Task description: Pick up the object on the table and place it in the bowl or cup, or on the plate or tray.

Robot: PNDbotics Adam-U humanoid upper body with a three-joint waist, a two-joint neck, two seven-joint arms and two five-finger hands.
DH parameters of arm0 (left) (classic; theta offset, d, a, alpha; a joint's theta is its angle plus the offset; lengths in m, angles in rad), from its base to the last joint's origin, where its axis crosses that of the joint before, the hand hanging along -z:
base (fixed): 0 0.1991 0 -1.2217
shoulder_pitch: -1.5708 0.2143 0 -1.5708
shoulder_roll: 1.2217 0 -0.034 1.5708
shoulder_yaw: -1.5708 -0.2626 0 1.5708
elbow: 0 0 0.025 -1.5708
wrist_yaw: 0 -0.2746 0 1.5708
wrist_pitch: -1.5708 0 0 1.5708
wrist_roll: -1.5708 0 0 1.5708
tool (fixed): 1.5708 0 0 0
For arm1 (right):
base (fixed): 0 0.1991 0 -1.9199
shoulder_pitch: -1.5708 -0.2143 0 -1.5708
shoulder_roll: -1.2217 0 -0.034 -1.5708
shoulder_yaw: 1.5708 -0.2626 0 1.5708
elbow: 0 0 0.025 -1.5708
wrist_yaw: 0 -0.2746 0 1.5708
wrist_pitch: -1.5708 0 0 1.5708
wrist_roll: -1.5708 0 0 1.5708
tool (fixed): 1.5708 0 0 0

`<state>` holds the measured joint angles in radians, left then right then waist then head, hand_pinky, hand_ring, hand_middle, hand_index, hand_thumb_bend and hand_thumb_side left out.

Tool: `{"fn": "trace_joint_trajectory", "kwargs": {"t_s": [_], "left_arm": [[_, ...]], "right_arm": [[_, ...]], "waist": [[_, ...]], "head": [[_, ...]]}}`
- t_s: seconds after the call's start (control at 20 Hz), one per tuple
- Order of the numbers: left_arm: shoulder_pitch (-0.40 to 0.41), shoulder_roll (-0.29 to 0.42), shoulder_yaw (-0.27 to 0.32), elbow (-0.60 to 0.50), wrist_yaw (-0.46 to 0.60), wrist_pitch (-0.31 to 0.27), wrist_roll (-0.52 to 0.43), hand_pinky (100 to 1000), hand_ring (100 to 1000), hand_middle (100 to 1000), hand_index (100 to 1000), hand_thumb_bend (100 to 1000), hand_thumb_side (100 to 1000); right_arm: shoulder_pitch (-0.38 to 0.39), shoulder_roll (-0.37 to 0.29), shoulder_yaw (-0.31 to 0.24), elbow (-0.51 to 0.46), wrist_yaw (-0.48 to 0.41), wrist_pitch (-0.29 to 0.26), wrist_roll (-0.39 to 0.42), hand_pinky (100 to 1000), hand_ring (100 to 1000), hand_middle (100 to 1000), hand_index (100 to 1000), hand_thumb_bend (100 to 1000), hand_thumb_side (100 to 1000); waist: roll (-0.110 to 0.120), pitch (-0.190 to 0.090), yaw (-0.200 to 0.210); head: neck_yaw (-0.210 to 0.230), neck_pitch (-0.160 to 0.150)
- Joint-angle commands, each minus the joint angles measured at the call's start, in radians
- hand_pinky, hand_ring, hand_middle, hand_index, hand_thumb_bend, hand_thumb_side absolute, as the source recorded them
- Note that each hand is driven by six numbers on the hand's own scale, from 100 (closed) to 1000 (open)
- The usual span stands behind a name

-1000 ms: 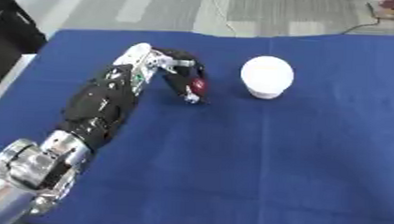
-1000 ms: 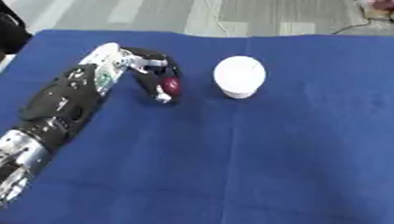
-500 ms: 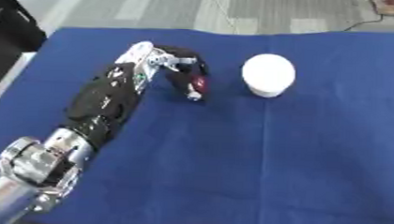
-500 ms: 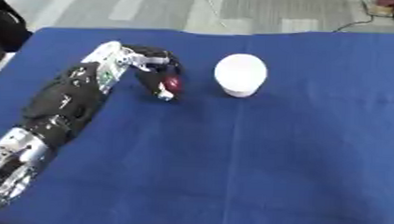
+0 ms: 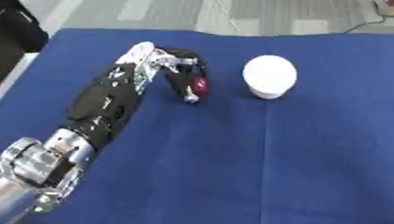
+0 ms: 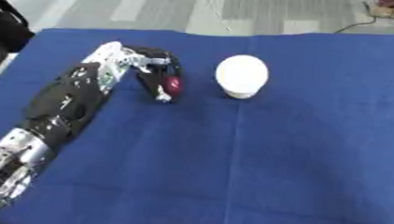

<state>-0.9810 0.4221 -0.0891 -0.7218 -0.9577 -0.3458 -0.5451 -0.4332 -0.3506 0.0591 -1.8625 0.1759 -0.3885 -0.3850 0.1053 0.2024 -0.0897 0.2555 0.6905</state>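
Observation:
My left hand (image 5: 179, 66) reaches from the lower left across the blue cloth, its fingers curled down round a small dark red object (image 5: 200, 85). The object sits at the fingertips, just above or on the cloth; I cannot tell which. A white cup or bowl (image 5: 269, 76), seen from above, stands to the right of the hand, a short gap away. My right hand is in no view.
The table is covered with a blue cloth (image 5: 297, 155). Its far edge meets a grey floor (image 5: 236, 12) with a cable. A dark shape (image 5: 14, 28) stands at the left edge.
The hand and the red object stay in nearly the same spot. The whole picture has shifted slightly.

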Motion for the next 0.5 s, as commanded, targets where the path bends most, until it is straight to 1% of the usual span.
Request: {"fn": "trace_joint_trajectory", "kwargs": {"t_s": [0.05, 0.15, 0.2, 0.25, 0.5], "left_arm": [[-0.012, 0.021, 0.007, 0.001, 0.003, 0.005, -0.007, 532, 607, 757, 793, 297, 343], [-0.012, 0.021, 0.008, 0.001, 0.005, 0.008, -0.005, 506, 595, 745, 780, 275, 321], [-0.012, 0.02, 0.009, 0.001, 0.007, 0.009, -0.002, 510, 597, 747, 781, 277, 323], [-0.012, 0.02, 0.009, 0.002, 0.008, 0.01, 0.001, 484, 579, 732, 762, 260, 301], [-0.013, 0.019, 0.011, 0.003, 0.018, 0.015, 0.016, 429, 533, 689, 728, 205, 259]], "right_arm": [[-0.011, -0.013, -0.005, -0.014, -0.005, 0.001, 0.005, 459, 705, 753, 802, 100, 1000], [-0.011, -0.013, -0.005, -0.014, -0.006, 0.001, 0.005, 459, 705, 753, 802, 100, 1000], [-0.011, -0.013, -0.005, -0.014, -0.006, 0.0, 0.006, 459, 705, 753, 802, 100, 1000], [-0.011, -0.013, -0.005, -0.014, -0.006, 0.0, 0.006, 459, 705, 753, 802, 100, 1000], [-0.011, -0.012, -0.005, -0.013, -0.007, 0.0, 0.007, 459, 705, 753, 802, 100, 1000]], "waist": [[-0.003, -0.009, 0.001], [-0.003, -0.008, 0.0], [-0.003, -0.008, 0.0], [-0.003, -0.008, 0.0], [-0.003, -0.008, -0.001]], "head": [[0.011, -0.008], [0.012, -0.008], [0.012, -0.008], [0.013, -0.008], [0.014, -0.01]]}}
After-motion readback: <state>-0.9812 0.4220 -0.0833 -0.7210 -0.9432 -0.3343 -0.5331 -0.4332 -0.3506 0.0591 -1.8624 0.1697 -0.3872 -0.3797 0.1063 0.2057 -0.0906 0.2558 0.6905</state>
